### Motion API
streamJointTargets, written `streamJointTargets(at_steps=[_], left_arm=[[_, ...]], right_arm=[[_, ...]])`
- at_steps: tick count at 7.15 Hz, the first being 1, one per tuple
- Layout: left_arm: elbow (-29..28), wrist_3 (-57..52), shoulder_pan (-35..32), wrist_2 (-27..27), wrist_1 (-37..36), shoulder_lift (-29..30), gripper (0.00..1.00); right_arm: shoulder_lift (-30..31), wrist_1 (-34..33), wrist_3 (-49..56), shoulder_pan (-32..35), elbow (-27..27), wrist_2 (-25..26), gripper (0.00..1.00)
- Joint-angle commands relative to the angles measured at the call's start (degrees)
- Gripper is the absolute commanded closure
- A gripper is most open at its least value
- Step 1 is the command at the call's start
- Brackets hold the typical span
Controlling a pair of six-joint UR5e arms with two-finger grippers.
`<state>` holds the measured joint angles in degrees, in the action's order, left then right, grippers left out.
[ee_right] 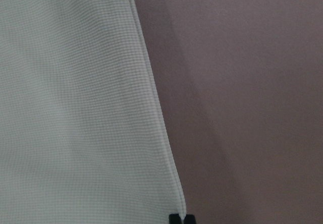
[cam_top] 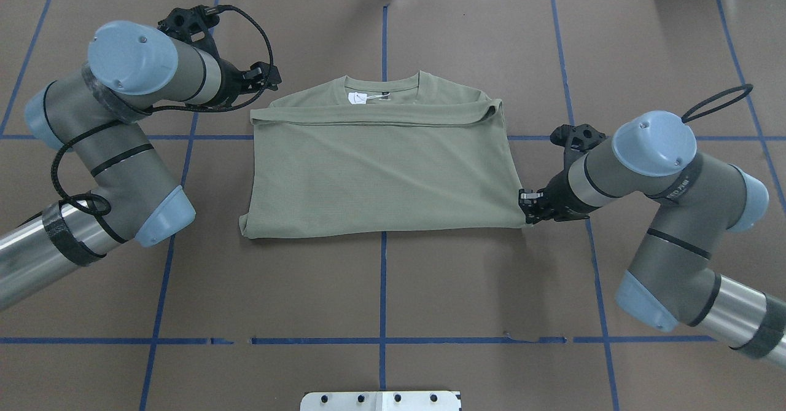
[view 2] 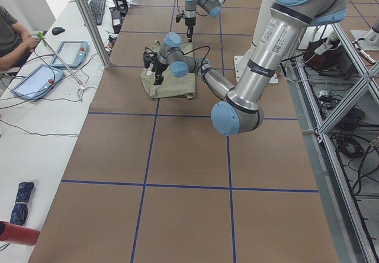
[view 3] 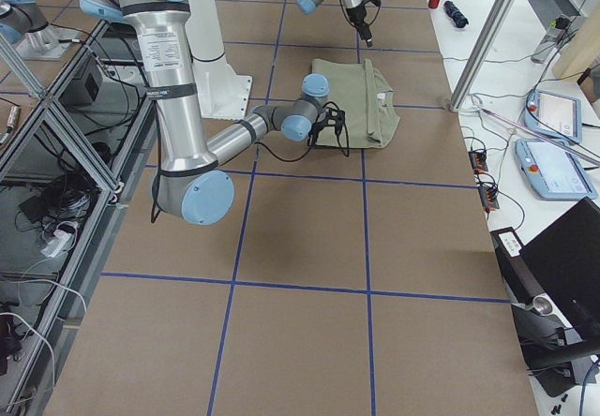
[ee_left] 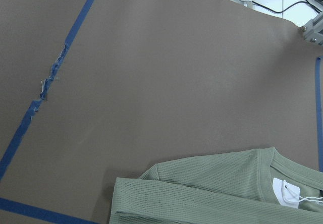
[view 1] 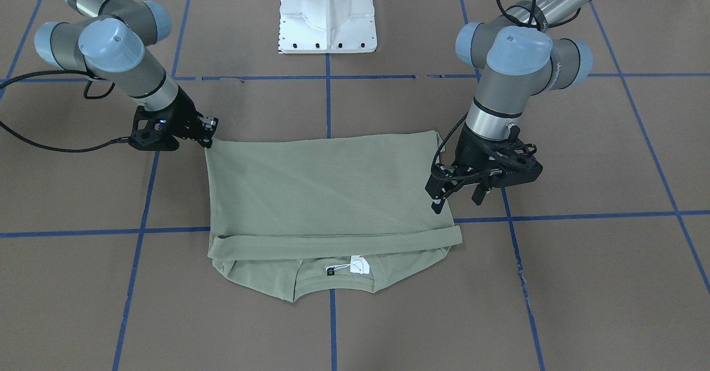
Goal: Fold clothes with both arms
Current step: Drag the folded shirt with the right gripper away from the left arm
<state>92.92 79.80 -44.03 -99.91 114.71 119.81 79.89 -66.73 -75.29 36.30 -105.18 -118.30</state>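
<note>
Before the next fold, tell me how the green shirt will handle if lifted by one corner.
Likely floppy: the shirt lies in flat, soft layers, so it should drape and sag. Probably light, being thin knit. The folded band near the collar may slip open, since nothing pins it.

one shirt [cam_top: 381, 171], two arms [cam_top: 123, 153] [cam_top: 663, 171]

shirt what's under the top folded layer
Past the folded edge of the shirt, the collar and white neck tag stick out. Everything else beneath that layer is covered; no sleeves or logo show.
</note>
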Motion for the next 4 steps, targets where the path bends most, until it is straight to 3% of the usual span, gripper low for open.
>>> streamJointTargets(at_steps=[1, 4], left_arm=[[0.3, 0.1, 0.0, 0.2, -0.2, 0.0, 0.0], [0.3, 0.1, 0.4, 1.5, -0.2, 0.0, 0.0]], right_arm=[[7.2, -0.1, -0.5, -3.0, -6.1, 0.2, 1.0], [20.1, -0.1, -3.9, -12.3, -16.9, -0.4, 1.0]])
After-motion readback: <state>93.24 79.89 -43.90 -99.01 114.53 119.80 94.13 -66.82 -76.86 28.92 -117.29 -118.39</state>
